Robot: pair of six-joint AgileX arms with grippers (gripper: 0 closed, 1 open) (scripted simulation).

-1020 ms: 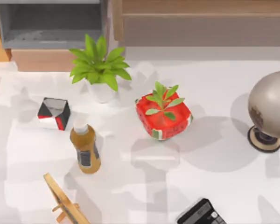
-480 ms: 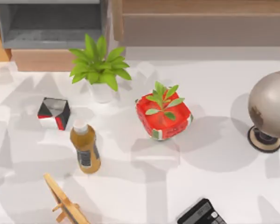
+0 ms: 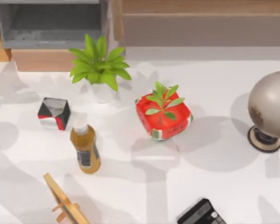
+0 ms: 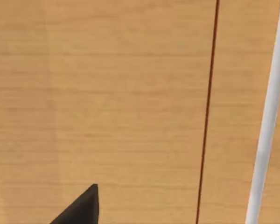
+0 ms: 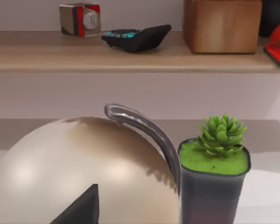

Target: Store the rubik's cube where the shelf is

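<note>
The rubik's cube is out of view. The shelf (image 3: 200,25) runs along the table's back right, a long light-wood unit with a tan top board and a grey-brown front panel. A dark corner of my left gripper (image 4: 79,210) hangs over a light-wood surface (image 4: 107,93). A dark corner of my right gripper (image 5: 79,207) sits just in front of the beige globe (image 5: 79,172), facing a wooden board (image 5: 130,56) that carries small items.
On the white table stand a leafy potted plant (image 3: 99,65), a red strawberry planter (image 3: 164,115), a black, white and red faceted box (image 3: 53,113), a brown bottle (image 3: 85,148), a globe (image 3: 270,109), a wooden stand (image 3: 65,203) and a calculator (image 3: 201,213). A grey open compartment (image 3: 51,23) is back left.
Only the shadows on the table have shifted, spreading toward the left edge. No object has moved.
</note>
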